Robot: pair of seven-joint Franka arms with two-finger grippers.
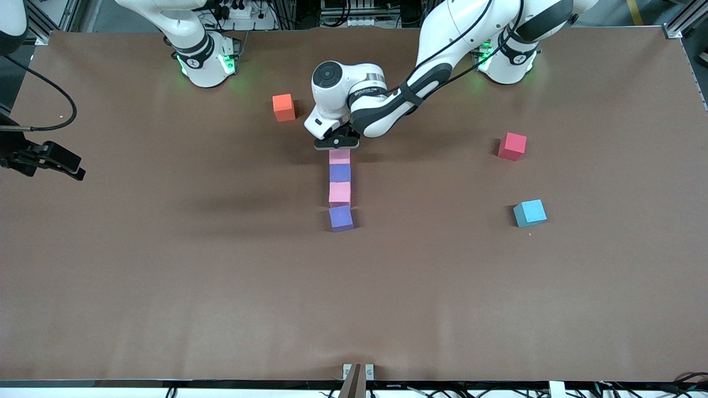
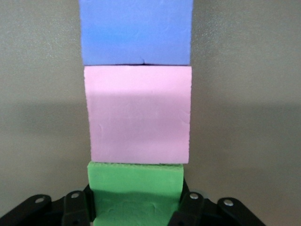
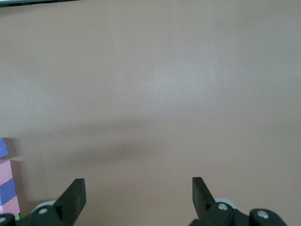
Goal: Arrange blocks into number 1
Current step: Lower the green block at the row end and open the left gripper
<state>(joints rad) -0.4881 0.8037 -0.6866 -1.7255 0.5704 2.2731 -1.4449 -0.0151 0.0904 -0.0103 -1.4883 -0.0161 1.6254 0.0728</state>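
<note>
Left wrist view: your left hand (image 2: 136, 209) clamps the green block (image 2: 135, 195).
It touches the pink block (image 2: 138, 113) ending the column; your right hand (image 3: 136, 197) waits, fingers apart.

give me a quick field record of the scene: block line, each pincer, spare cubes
line: pink, purple, pink, purple blocks in one column, farthest to nearest the front camera
green block: in left pincer, against the farthest pink block
left pincer: shut on green block
right pincer: open, waiting over bare table
spare cubes: orange, red, light blue
</note>
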